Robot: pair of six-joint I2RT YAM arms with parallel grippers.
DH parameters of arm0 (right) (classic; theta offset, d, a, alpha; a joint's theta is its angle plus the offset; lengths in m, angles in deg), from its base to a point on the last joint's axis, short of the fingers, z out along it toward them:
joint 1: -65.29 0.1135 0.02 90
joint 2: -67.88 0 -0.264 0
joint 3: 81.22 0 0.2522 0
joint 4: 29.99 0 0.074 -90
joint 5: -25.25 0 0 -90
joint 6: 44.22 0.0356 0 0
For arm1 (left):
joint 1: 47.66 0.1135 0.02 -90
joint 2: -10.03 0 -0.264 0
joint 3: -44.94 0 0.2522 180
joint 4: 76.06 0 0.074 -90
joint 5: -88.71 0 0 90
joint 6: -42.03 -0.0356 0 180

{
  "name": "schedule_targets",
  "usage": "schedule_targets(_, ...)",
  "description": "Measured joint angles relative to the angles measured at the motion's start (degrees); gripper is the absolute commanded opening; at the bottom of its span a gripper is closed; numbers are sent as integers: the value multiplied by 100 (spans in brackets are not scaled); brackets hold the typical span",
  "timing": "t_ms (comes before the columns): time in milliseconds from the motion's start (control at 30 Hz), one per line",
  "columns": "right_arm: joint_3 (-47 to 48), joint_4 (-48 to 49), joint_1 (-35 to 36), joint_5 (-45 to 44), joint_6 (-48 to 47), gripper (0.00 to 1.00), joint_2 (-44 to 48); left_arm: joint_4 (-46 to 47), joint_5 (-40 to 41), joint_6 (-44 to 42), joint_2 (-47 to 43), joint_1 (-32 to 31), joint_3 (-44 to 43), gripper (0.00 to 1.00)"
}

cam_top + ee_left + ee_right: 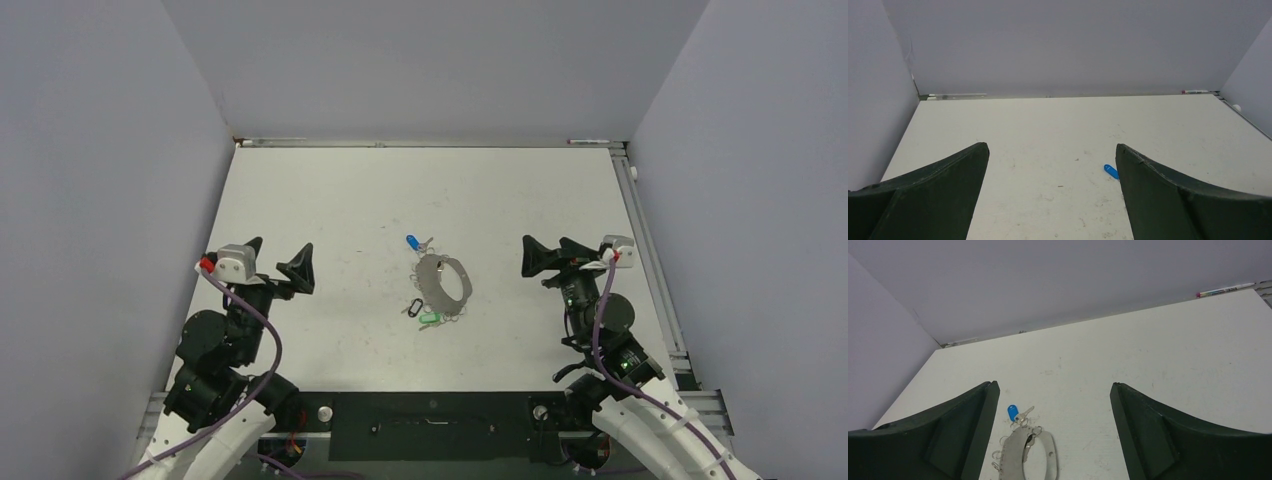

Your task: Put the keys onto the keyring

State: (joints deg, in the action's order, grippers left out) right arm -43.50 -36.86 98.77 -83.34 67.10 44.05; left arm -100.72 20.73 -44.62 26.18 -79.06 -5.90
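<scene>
The left gripper (277, 262) at 9 o'clock of the keyring (462, 282) and the right gripper (550, 258) at 3 o'clock both have jaws wide apart, empty. The blue key (413, 242) lies at the ring's 11 o'clock, the green key (430, 319) near 6. It is probably best to pinch one key low by its plastic head while the other arm pins the ring.

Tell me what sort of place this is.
Probably a lab robot test cell: a white table boxed by plain grey panels, with left arm and right arm bolted at its near edge.

Probably robotics lab test cell: white table (330, 200) boxed by plain grey panels (430, 70), robot arms (215, 350) bolted at near edge.
</scene>
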Motion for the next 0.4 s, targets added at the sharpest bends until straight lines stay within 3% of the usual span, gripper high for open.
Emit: schedule_targets(400,-120,87,0,81,-94,82,-9,0,-107,-81,2,0,9,96)
